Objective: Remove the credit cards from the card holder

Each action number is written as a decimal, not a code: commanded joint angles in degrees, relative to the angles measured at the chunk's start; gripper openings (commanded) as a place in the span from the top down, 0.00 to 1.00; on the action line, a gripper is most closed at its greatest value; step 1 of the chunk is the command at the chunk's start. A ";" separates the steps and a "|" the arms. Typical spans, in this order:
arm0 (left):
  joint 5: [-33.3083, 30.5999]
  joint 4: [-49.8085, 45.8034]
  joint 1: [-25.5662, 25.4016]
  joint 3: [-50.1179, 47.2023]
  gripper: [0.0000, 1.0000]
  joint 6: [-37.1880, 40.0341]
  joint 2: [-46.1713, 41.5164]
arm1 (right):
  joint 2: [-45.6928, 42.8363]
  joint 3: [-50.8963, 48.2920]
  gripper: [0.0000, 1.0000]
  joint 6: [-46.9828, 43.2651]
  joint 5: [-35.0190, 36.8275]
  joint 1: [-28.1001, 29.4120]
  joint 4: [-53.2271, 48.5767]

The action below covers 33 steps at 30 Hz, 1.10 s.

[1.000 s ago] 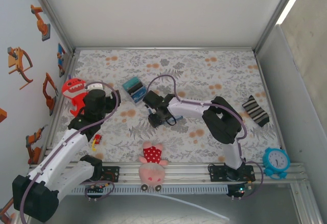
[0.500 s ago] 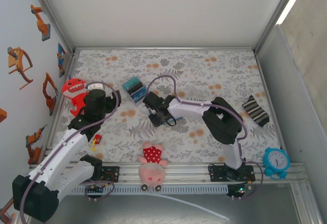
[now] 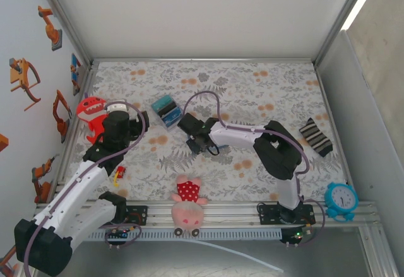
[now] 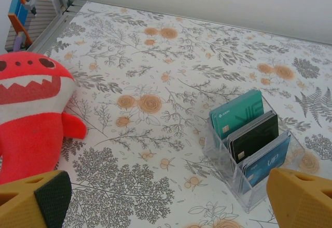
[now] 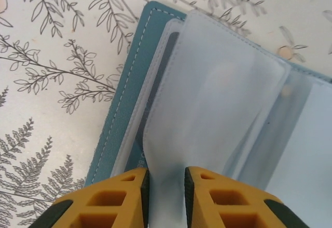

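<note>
The right tool (image 5: 166, 178) is part open around a clear sleeve (image 5: 223, 93) of the open teal card holder (image 5: 132, 82). The holder lies flat mid-counter (image 3: 252, 88), its sleeves running straight away from the fingertips. The left tool (image 4: 166, 202), spread wide, hangs well apart near a red shark plush (image 4: 26, 114). The right arm is nearer.

A red shark plush (image 3: 92, 114) sits just left of the left end effector (image 3: 121, 114). A clear rack (image 3: 166, 110) of teal, black and blue cards stands between that one and the right end effector (image 3: 197, 144), a little beyond both. A pink plush (image 3: 188, 204) lies on the near side of the right end effector, and a small red-and-yellow toy (image 3: 118, 174) lies on the near side of the left one. Well to the right of the right end effector are a striped sock (image 3: 315, 136) and a blue clock (image 3: 341, 200). The table (image 3: 252, 88) has a floral cover.
</note>
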 commanded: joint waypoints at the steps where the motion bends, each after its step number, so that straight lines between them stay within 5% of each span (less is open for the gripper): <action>1: -0.40 -0.42 0.24 2.31 0.03 -0.64 -1.00 | -3.46 -0.44 0.73 0.99 5.03 0.04 -1.78; 14: -0.91 0.25 0.24 2.29 0.03 -1.87 -1.96 | -5.92 -3.40 0.67 3.38 6.74 -2.35 -2.26; 24: 5.72 3.49 -0.63 -0.42 0.03 2.15 -4.04 | -7.61 -7.34 0.67 5.70 4.24 -6.31 -0.12; 33: 5.85 7.54 -7.22 -2.28 0.03 3.52 0.89 | -8.13 -10.60 0.72 6.84 1.26 -10.02 2.49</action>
